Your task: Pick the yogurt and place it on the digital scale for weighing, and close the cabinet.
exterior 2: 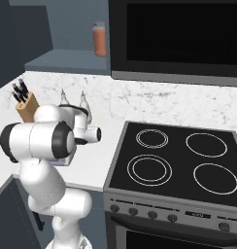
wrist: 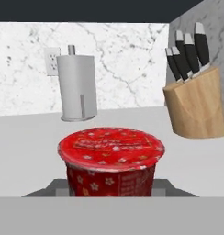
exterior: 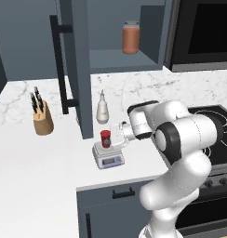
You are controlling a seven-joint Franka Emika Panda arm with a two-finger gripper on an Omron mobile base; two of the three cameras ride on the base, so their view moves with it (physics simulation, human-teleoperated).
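On the digital scale (exterior: 108,156), near the tabletop's (exterior: 36,186) front edge, stands the yogurt (exterior: 105,138), upright, with the end effector (exterior: 116,135) closed around it. Behind, the cabinet (exterior: 80,65) door hangs open beside a knife block (exterior: 42,118).

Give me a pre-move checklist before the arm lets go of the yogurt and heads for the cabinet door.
1. Yogurt over the digital scale: ok.
2. Yogurt upright: ok, lid level in the hand view.
3. Cup bottom resting on the weighing plate: cannot tell.
4. Gripper shut on the cup: ok, fingers are visible at both sides.
5. Cabinet closed: not ok, door stands open, orange-brown jar on the shelf.
6. Door swing path: cannot tell; white bottle stands beside the door edge.
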